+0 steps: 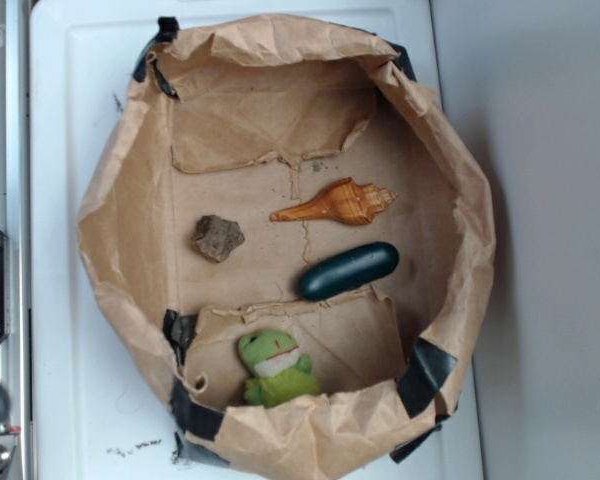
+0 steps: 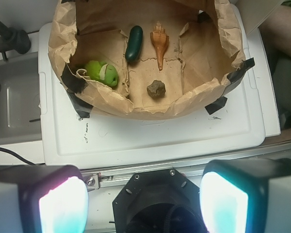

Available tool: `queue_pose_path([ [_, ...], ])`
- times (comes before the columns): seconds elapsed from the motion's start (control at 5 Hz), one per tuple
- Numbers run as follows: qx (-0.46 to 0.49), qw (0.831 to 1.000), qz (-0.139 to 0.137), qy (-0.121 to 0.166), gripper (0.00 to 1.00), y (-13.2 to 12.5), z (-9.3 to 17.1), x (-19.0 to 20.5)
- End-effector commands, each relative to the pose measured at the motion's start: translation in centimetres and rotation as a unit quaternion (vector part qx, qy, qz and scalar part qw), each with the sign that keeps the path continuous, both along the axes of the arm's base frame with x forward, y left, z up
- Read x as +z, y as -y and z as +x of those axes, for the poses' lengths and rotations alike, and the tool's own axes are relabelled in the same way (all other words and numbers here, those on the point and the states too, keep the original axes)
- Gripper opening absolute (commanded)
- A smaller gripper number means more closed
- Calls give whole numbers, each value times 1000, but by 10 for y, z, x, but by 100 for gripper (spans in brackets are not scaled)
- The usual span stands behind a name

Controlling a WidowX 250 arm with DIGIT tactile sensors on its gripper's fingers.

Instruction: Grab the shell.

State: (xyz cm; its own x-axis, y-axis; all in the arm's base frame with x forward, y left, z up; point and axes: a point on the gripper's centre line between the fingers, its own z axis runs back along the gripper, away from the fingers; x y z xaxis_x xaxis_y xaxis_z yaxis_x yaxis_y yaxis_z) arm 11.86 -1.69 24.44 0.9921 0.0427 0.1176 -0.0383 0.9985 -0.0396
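Observation:
The orange-brown ribbed shell (image 1: 340, 203) lies on the floor of a brown paper-lined bin (image 1: 120, 200), its pointed tail toward the left. In the wrist view the shell (image 2: 159, 41) lies far ahead with its tail pointing toward me. My gripper (image 2: 143, 201) is open and empty, with wide-spread fingers (image 2: 60, 204) at the bottom of the wrist view, well back from the bin over the arm's base. The gripper is out of the exterior view.
In the bin are a dark teal capsule (image 1: 349, 270) just below the shell, a small brown rock (image 1: 218, 237) to its left, and a green frog toy (image 1: 277, 369) near the lower wall. The bin's crumpled paper walls (image 2: 136, 109) stand high. It sits on a white lid (image 2: 150, 136).

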Motion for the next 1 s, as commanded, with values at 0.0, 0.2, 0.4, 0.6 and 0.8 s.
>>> queue_pose_path([
  [0.0,0,1000,0,0,100,0,0,0],
  [0.2,-26,999,13,20,100,-1,46,-16],
  [0.4,-26,999,13,20,100,-1,46,-16],
  [0.6,-26,999,13,20,100,-1,46,-16],
  [0.8,-26,999,13,20,100,-1,46,-16],
])
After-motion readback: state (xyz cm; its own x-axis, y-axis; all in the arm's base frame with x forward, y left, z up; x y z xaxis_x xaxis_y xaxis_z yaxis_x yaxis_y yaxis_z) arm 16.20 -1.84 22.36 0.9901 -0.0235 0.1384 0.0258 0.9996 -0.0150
